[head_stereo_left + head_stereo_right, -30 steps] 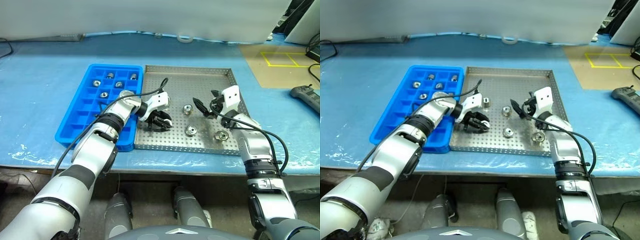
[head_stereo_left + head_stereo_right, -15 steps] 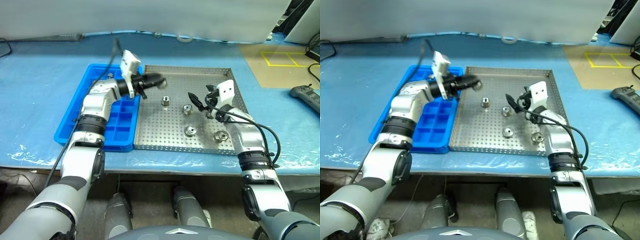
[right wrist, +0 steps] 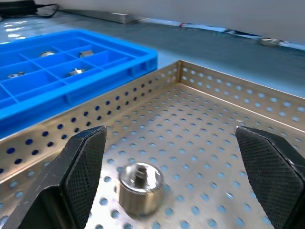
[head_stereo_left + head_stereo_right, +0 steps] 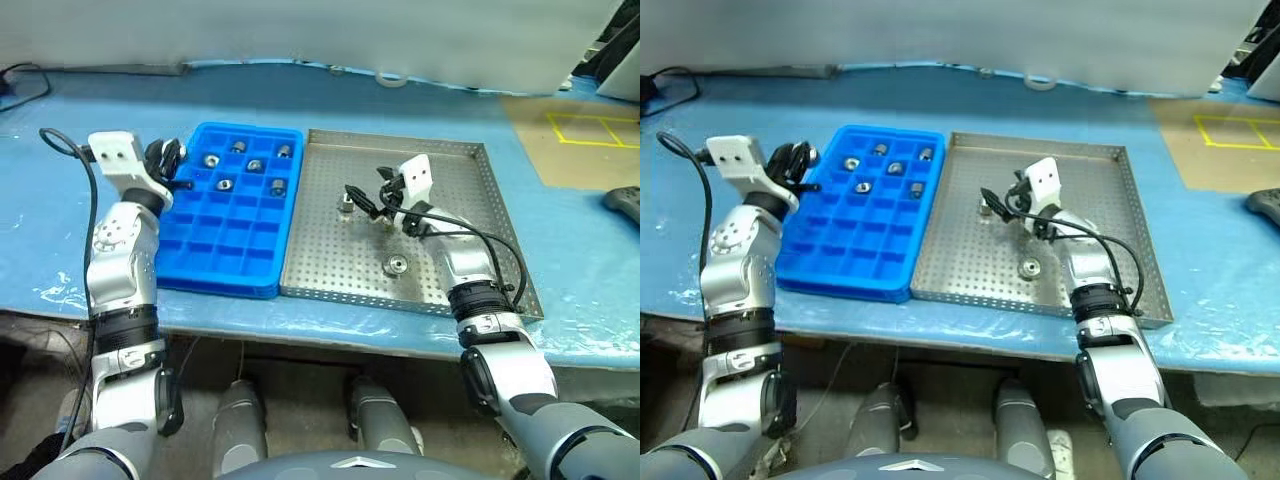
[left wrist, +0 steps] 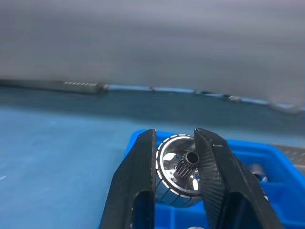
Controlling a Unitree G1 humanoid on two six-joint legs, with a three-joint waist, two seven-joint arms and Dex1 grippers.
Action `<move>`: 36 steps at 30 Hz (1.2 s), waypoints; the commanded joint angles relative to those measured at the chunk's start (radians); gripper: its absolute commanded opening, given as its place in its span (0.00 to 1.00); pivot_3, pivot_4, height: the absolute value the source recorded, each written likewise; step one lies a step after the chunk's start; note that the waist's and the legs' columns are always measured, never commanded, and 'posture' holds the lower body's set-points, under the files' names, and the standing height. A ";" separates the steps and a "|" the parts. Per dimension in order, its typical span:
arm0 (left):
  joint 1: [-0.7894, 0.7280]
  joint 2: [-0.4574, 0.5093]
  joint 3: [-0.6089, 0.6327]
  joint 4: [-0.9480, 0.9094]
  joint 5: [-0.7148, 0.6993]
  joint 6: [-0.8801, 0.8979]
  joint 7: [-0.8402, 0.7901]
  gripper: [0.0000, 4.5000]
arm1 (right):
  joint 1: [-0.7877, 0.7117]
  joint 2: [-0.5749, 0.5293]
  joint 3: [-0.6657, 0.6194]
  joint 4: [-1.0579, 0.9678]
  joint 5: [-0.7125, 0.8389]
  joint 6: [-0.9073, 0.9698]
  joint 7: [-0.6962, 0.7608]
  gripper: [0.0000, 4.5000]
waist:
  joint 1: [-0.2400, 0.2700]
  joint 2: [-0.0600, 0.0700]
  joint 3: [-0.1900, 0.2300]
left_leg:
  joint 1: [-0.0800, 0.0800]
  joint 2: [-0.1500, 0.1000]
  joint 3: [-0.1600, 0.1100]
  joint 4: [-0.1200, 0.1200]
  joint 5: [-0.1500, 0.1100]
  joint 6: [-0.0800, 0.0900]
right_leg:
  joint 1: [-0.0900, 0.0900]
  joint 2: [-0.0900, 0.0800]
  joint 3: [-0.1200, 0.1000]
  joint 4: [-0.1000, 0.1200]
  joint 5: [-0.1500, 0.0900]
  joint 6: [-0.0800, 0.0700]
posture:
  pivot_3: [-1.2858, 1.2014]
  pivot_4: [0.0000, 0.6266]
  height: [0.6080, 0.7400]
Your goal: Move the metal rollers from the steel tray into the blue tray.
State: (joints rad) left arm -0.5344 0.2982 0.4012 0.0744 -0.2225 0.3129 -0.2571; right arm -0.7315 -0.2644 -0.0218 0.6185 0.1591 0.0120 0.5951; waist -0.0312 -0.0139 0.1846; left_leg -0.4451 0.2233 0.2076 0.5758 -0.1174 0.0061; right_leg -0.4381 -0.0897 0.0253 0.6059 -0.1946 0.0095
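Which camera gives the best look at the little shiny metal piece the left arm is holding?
The left wrist view: the ribbed silver metal roller sits clamped between the black jaws. In the head views it is hidden among the left gripper fingers.

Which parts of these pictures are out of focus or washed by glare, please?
Left wrist view: the held roller is sharp with bright highlights on its rim, while the table and wall beyond are soft. Right wrist view: the roller on the steel tray is slightly blurred; the blue tray looks clearer. Left eye view: even light, a sheen on the blue table cover.
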 commanded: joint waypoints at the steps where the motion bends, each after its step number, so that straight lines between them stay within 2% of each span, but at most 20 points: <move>1: 0.008 0.033 0.001 -0.047 -0.020 0.018 0.015 0.19 | -0.021 -0.001 -0.006 0.003 -0.003 -0.037 0.008 1.00 | 0.012 0.000 0.000 | 0.000 0.000 0.000 0.000 0.000 0.000 | 0.000 0.000 0.000 0.000 0.000 0.000 | 0.38 0.24 1.00; 7: 0.015 0.065 -0.020 0.010 -0.021 0.057 0.011 0.19 | -0.007 -0.011 -0.012 -0.007 -0.004 -0.040 0.009 1.00 | 0.017 0.000 0.000 | 0.000 0.000 0.000 -0.001 0.000 -0.001 | -0.001 0.000 0.001 0.000 0.000 0.000 | 0.38 0.24 1.00; 14: -0.046 0.071 -0.050 0.062 -0.096 0.087 -0.073 0.69 | 0.011 -0.028 -0.024 -0.034 -0.003 -0.033 -0.006 1.00 | 0.015 0.000 0.000 | 0.000 0.000 0.000 -0.001 0.001 -0.002 | -0.002 0.001 0.001 0.001 0.000 0.000 | 0.36 0.24 1.00; 18: -0.145 0.079 -0.134 0.112 -0.161 0.054 -0.292 0.69 | 0.031 -0.047 -0.035 -0.066 0.003 -0.022 -0.017 1.00 | 0.018 0.000 0.000 | 0.000 -0.001 0.000 -0.001 0.001 -0.002 | -0.002 0.001 0.002 0.001 0.000 0.000 | 0.35 0.24 1.00; 21: -0.255 0.073 -0.189 0.226 -0.174 0.020 -0.433 0.69 | 0.044 -0.062 -0.044 -0.087 0.005 -0.014 -0.034 1.00 | 0.015 0.000 0.000 | 0.000 -0.001 0.001 -0.001 0.001 -0.002 | -0.001 0.000 0.002 0.001 0.000 0.000 | 0.33 0.24 1.00; 25: -0.428 0.023 -0.295 0.578 -0.096 -0.081 -0.597 0.69 | 0.069 -0.089 -0.072 -0.125 0.010 0.001 -0.069 1.00 | 0.007 0.000 0.000 | 0.001 -0.002 0.001 -0.001 0.001 -0.002 | -0.001 0.000 0.003 0.001 0.000 0.000 | 0.32 0.24 1.00; 30: -0.601 -0.091 -0.350 0.981 0.008 -0.275 -0.608 0.69 | 0.139 -0.117 -0.097 -0.207 -0.002 0.034 -0.126 1.00 | -0.015 0.000 0.000 | 0.001 -0.002 0.002 -0.001 0.000 -0.001 | -0.001 0.000 0.004 -0.001 0.000 0.000 | 0.26 0.24 1.00; 36: -0.688 -0.165 -0.367 1.165 0.096 -0.391 -0.566 0.69 | 0.240 -0.132 -0.127 -0.340 0.010 0.092 -0.177 1.00 | -0.060 0.000 0.000 | -0.001 -0.002 0.002 0.000 -0.001 0.001 | -0.001 0.000 0.004 -0.001 0.000 0.000 | 0.24 0.24 1.00</move>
State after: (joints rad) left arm -1.1786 0.1426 0.0305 1.2248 -0.1442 -0.0347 -0.8391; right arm -0.5010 -0.3833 -0.1170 0.3493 0.1586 0.0951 0.4354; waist -0.0916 -0.0139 0.1845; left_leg -0.4454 0.2209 0.2091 0.5763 -0.1180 0.0075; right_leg -0.4390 -0.0899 0.0290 0.6047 -0.1945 0.0097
